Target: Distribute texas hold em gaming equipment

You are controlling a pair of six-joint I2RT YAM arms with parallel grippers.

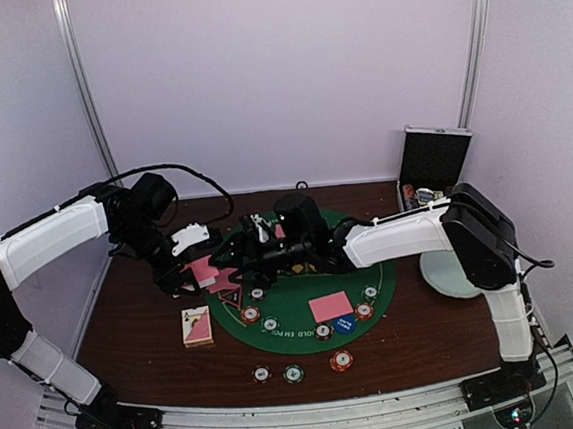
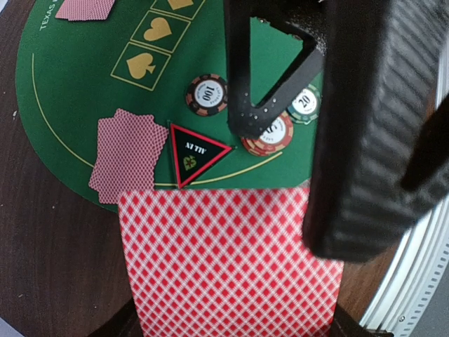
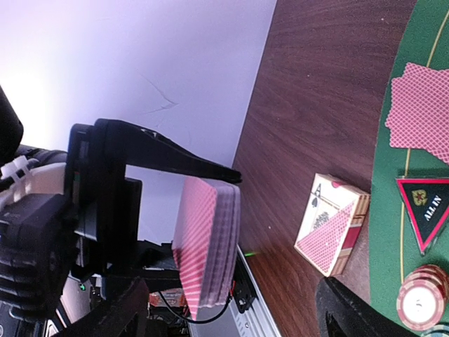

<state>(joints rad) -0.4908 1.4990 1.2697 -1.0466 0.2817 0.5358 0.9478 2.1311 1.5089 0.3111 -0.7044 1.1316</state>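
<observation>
Left wrist view has the left pincer (image 1: 189, 268) clamped on the deck (image 2: 228, 260), red backs up, held over bare table (image 2: 42, 232) at the edge of the mat (image 2: 77, 77). Seen edge-on from the right wrist, the deck sits off the table between the jaws, and its edges look slightly uneven.

The right pincer (image 1: 252, 256) stands apart with nothing between its fingers (image 3: 351, 309). It is just right of the deck, high above the chips (image 2: 207, 95) and the triangle marker (image 2: 196, 151).

The likely next move is lifting one card off the deck, and that is where I judge the trouble lies.
- **Too deep a bite:** a jaw that goes in too far could take several cards instead of one.
- **A sideways push:** this could fan the stack or lever it out of the left pincer. Cards would then spill towards the card box (image 3: 330, 225) below it, or off the table.
- **Close quarters:** the two pincers are very near each other, so a small error in approach could knock finger against finger.
- **Dropping too low:** on the way in or out, the right fingers could clip the chips beneath them or nudge the marker.
- **Loose release:** a loosely released card might land on the pair (image 2: 126, 154) already lying just right of the left pincer, muddling the hands.
</observation>
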